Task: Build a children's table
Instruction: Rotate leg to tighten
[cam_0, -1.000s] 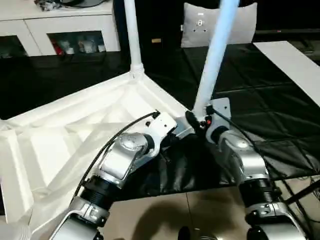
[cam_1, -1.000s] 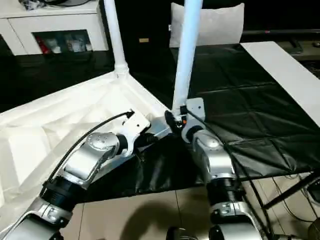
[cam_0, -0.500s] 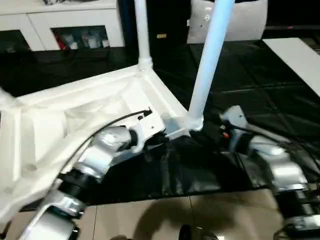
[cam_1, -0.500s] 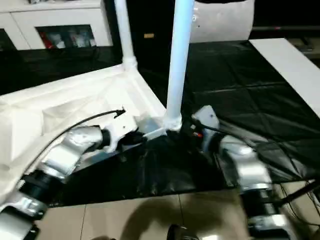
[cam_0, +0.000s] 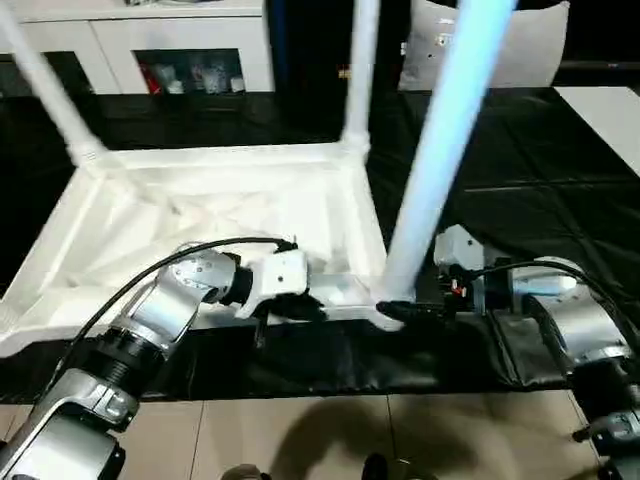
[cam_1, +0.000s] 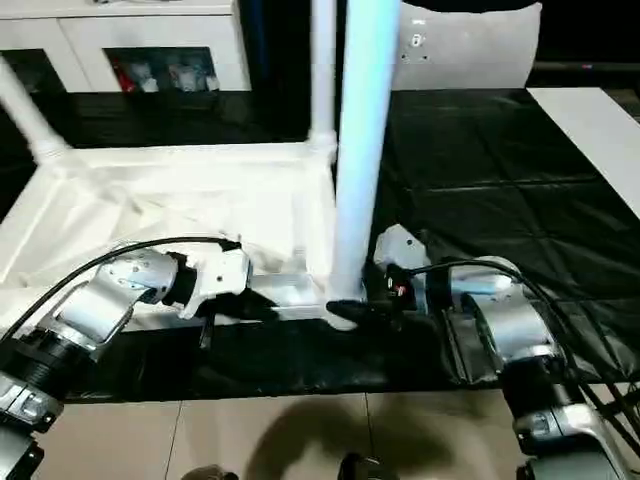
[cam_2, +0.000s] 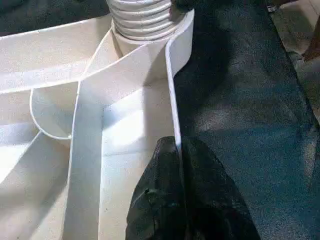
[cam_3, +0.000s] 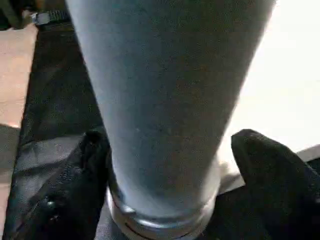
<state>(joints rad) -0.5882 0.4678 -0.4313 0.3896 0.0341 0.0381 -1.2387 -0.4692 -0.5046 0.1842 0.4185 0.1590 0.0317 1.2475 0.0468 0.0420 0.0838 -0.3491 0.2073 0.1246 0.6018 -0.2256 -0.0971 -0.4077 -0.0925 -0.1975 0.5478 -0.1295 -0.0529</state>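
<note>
Lying upside down on the black-sheeted work table (cam_0: 560, 170), ribbed underside up, with three legs seen standing in corner sockets: children's table (cam_0: 200, 215). Far left, a slanting leg (cam_0: 45, 85). Pinching the near rim wall (cam_2: 172, 115) between pressed-together fingers, left gripper (cam_2: 175, 200), probably to keep the top from sliding or turning. Far centre, another upright leg (cam_0: 360, 75). Near right corner, the closest leg (cam_0: 440, 160), its base flanked by the spread fingers (cam_3: 265, 170) of the right gripper (cam_3: 165, 185), apparently not clamping, likely steadying or twisting it home.
</note>
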